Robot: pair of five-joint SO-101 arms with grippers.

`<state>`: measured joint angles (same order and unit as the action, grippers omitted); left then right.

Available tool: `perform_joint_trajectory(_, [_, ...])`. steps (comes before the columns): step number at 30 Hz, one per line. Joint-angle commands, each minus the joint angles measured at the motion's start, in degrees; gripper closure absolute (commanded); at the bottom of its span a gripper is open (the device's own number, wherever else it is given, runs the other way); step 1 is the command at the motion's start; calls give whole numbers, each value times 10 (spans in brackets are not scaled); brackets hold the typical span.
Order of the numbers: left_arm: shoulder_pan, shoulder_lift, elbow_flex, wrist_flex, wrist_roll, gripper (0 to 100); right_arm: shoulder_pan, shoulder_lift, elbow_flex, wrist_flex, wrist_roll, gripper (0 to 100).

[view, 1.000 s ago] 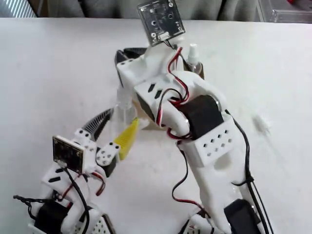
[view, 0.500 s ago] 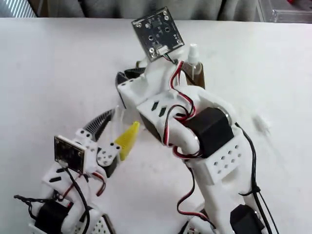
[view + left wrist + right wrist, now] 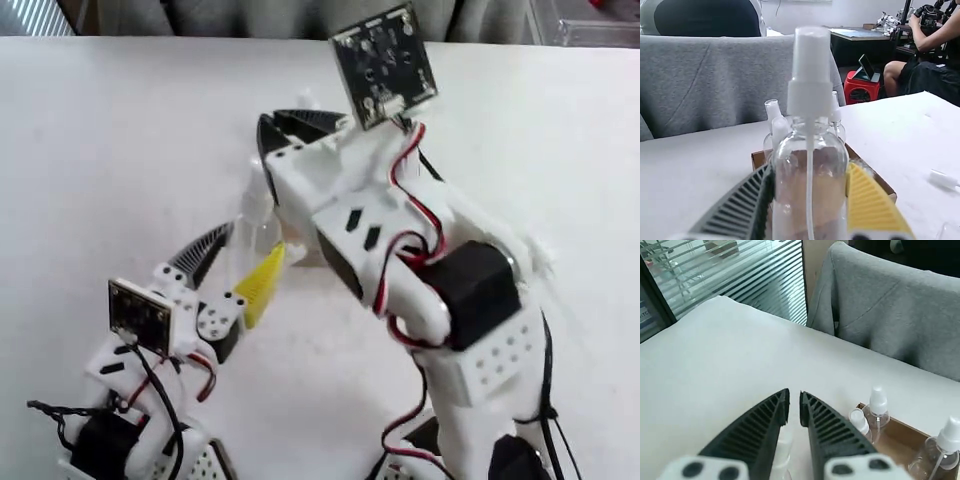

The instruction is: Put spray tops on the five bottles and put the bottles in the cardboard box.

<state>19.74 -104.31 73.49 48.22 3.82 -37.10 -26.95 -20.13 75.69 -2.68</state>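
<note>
Cardboard box [image 3: 894, 439] lies just beyond both pincers: right gripper [image 3: 794, 397], nearly closed on nothing, hangs to the right of left gripper [image 3: 808, 172], which clamps the upright bottle [image 3: 810, 187], spray top [image 3: 810, 75] on, so left arm boxes it.

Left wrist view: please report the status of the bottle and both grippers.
Left gripper shut on bottle, spray top on, upright. Right gripper nearly shut, empty. Right arm over cardboard box, may block the drop.

text: none readable | bottle [image 3: 810, 170] label: none readable | numbers, signs: none readable
</note>
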Motion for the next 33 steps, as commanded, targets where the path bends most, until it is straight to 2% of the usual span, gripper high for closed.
perform_joint_trajectory(1, [0, -5, -23, -28, 1, 980, 9, -40, -20, 42, 1, 982])
perform_joint_trajectory(5, [0, -4, -23, -58, 2, 980, 9, -69, -19, 111, 1, 982])
perform_joint_trajectory(10, [-51, 7, -23, -121, 3, 980, 6, -118, -19, 165, 1, 982])
perform_joint_trajectory(14, [-58, 89, -47, -153, 4, 980, 5, -152, -6, 201, 1, 982])
perform_joint_trajectory(17, [-58, 171, -98, -153, 39, 980, 4, -183, 52, 199, 3, 982])
perform_joint_trajectory(22, [-56, 254, -182, -154, 50, 980, 4, -270, 215, 145, 6, 983])
perform_joint_trajectory(28, [-54, 313, -252, -154, 50, 980, -1, -393, 446, 11, 28, 983])
perform_joint_trajectory(33, [-54, 369, -275, -203, 51, 980, -87, -484, 578, -84, 30, 983])
